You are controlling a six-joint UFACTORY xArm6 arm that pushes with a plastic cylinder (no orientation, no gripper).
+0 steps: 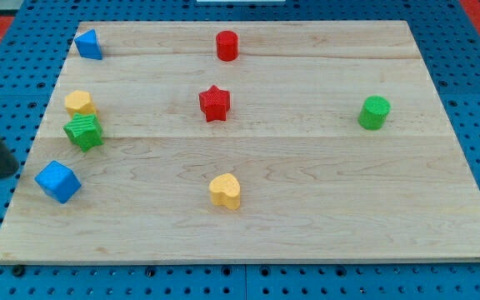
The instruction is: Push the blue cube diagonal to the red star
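Observation:
The blue cube (57,182) sits near the board's left edge, toward the view's bottom. The red star (214,103) lies near the middle of the board, up and to the right of the cube. My tip (7,172) is the lower end of a dark rod that enters from the view's left. It stands just off the board's left edge, a short way left of the blue cube and slightly above it, not touching it.
A green star (83,132) and a yellow block (79,102) lie just above the blue cube. A blue triangular block (89,44) is at top left, a red cylinder (227,45) at top middle, a yellow heart (225,191) at lower middle, and a green cylinder (374,112) at right. The wooden board (323,208) rests on a blue pegboard.

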